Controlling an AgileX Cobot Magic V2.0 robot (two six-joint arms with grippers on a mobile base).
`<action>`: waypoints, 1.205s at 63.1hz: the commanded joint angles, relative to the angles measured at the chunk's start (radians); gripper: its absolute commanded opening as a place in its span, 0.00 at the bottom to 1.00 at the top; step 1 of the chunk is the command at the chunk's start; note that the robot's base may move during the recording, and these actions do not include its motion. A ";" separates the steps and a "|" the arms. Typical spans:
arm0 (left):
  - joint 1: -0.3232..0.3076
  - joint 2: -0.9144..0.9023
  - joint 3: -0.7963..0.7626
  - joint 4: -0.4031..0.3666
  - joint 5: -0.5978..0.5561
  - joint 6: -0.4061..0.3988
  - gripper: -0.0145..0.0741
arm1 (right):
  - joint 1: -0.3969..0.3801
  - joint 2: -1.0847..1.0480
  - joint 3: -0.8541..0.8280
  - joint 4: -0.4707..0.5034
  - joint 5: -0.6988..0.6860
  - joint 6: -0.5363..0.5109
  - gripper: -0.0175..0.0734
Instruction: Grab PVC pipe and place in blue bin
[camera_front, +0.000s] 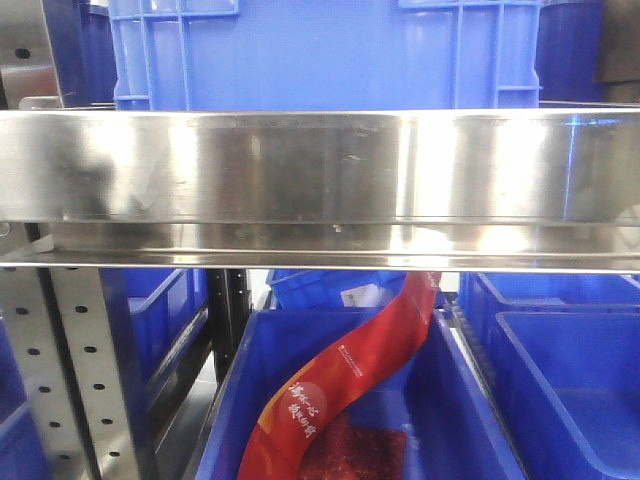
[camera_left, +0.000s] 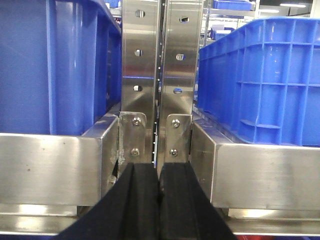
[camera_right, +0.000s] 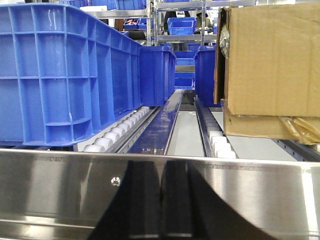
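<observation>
Nearest in the left wrist view, the left claw (camera_left: 159, 200) has its two black fingers pressed together with nothing between them, and it faces the steel shelf rail (camera_left: 55, 160) and the upright post (camera_left: 159, 75). The right claw (camera_right: 162, 200) shows as a dark shape in front of the steel edge (camera_right: 250, 190), and its two fingers are together.

Beyond the rails stand blue bins (camera_left: 260, 80) and a cardboard box (camera_right: 270, 60) on the roller lanes. In the front view, a blue bin (camera_front: 440, 420) below the shelf holds a red bag (camera_front: 340, 390).

The PVC pipe appears in no view. Its direction from either claw, its long axis, and the nearer arm cannot be judged; probably the search must come first.
</observation>
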 joint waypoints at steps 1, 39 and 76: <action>0.005 -0.005 -0.001 -0.039 -0.009 0.010 0.04 | -0.005 -0.004 0.000 -0.001 -0.022 -0.003 0.01; 0.005 -0.005 -0.001 -0.101 0.000 0.060 0.04 | -0.005 -0.004 0.000 -0.001 -0.022 -0.003 0.01; 0.005 -0.005 -0.001 -0.101 0.000 0.060 0.04 | -0.005 -0.004 0.000 -0.001 -0.022 -0.003 0.01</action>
